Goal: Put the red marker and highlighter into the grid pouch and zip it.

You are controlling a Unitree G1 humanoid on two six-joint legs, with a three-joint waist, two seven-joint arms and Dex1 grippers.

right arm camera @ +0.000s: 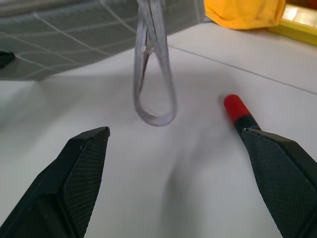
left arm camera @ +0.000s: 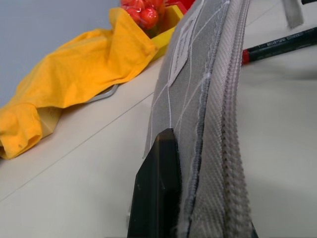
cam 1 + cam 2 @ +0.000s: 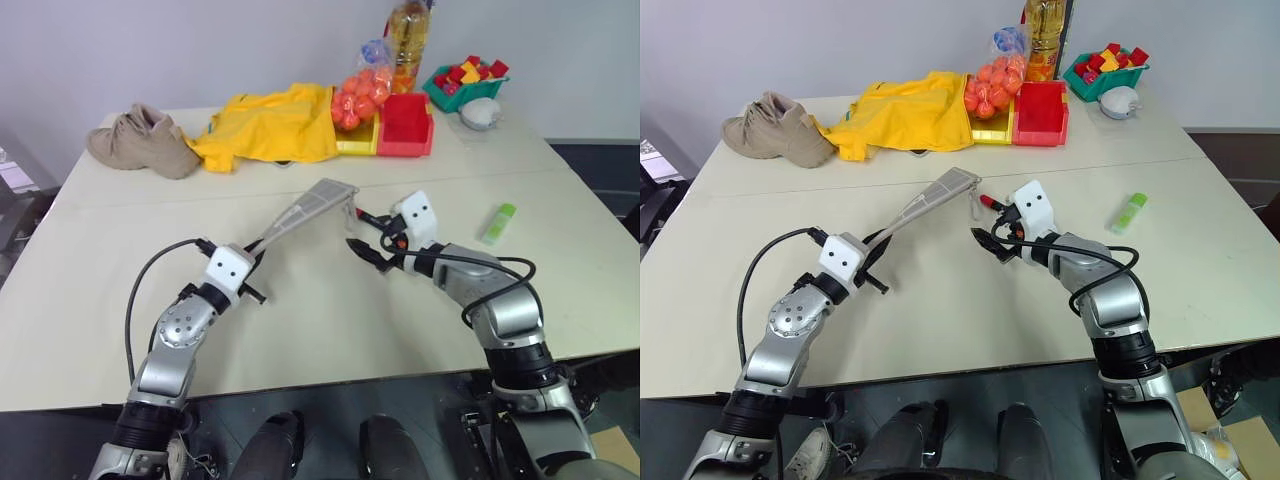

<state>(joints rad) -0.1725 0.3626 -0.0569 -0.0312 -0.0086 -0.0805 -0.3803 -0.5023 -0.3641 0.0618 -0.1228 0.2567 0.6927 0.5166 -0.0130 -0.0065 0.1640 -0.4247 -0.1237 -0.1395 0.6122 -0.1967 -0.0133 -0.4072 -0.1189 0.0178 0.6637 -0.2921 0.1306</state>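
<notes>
The left pincer [image 3: 258, 262] is clenched on the near end of the grid pouch [image 3: 310, 208] and holds it up off the desk [image 3: 300, 330], slanting away toward the far right, zipper edge on top. From its far end the grey loop pull [image 1: 154, 84] hangs free. The right pincer [image 3: 366, 246] stands released, jaws wide and holding nothing, just right of that far end, with the loop dangling ahead of it and the red marker [image 3: 992, 203] lying on the desk just beside its right finger [image 1: 282, 168]. The highlighter [image 3: 498, 223] lies well apart, further right on the desk.

Neither pen is in the pouch yet, and the zipper teeth seen from the left wrist look closed. So the step in hand seems to be opening the pouch. The next move probably calls for the right pincer to close on the limp loop and draw it along the zipper while the left keeps the fabric taut; the loop is thin and slack, so the jaws must centre on it well.

The desk is a pale, plain top with a seam running left to right. Along its far side sit a tan shoe [image 3: 145, 140], a yellow shirt [image 3: 270, 125], a bag of orange balls [image 3: 360, 95], a red bin [image 3: 405, 125] and a green basket of blocks [image 3: 463, 85], all against a plain grey wall.
</notes>
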